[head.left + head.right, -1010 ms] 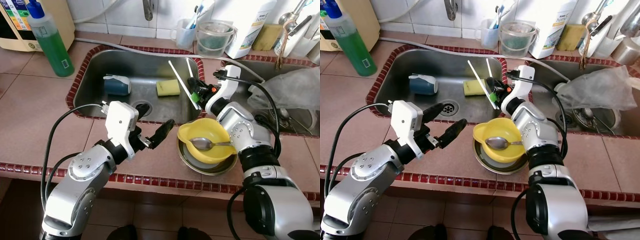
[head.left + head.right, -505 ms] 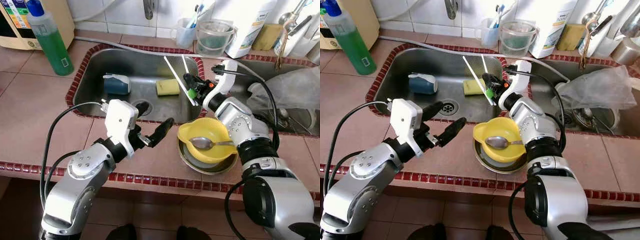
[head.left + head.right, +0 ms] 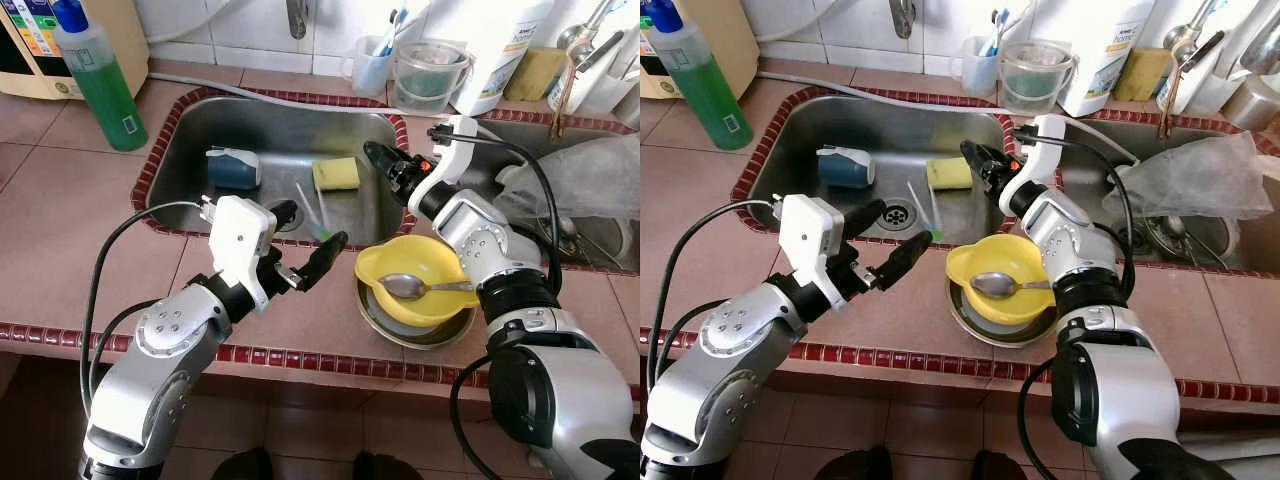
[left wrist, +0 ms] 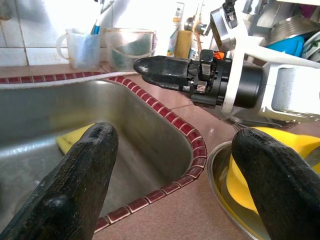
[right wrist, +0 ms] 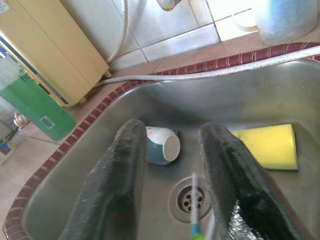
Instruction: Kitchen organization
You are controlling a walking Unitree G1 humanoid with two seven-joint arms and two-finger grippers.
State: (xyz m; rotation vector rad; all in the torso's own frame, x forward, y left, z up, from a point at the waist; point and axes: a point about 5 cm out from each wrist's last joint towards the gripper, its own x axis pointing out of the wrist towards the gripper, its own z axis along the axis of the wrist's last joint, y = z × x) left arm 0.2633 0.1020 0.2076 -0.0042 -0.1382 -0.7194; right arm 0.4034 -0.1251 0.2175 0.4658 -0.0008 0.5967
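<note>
In your left eye view, the two white chopsticks (image 3: 312, 208) are falling into the steel sink (image 3: 180, 150), between the drain and the yellow sponge (image 3: 336, 174). Their long axis runs from the sink's far side towards its near rim, leaning slightly right, and the green-tipped ends point at the near wall. Your right gripper (image 3: 378, 158) hangs over the sink's right edge, empty, its fingers slightly parted. Half a second ago it held those chopsticks up at a slant above the sponge; now they are falling into the basin and out of its grasp. Your left gripper (image 3: 306, 240) hovers over the near rim, fingers spread, holding nothing, in much the same place as before.

Your right eye view shows the yellow bowl (image 3: 992, 272) with a spoon (image 3: 1002, 285) in it, resting in a metal dish on the brown-tiled counter (image 3: 690, 190). A green soap bottle (image 3: 695, 80) stands far left; a blue cup (image 3: 845, 167) lies on its side in the sink.

Through your left wrist view, the spread black fingers (image 4: 75, 185) frame the sink corner, with the right gripper above the red tile border.

Your right wrist view looks down between parted fingers (image 5: 112, 187) at the cup, drain, sponge and a chopstick tip.
</note>
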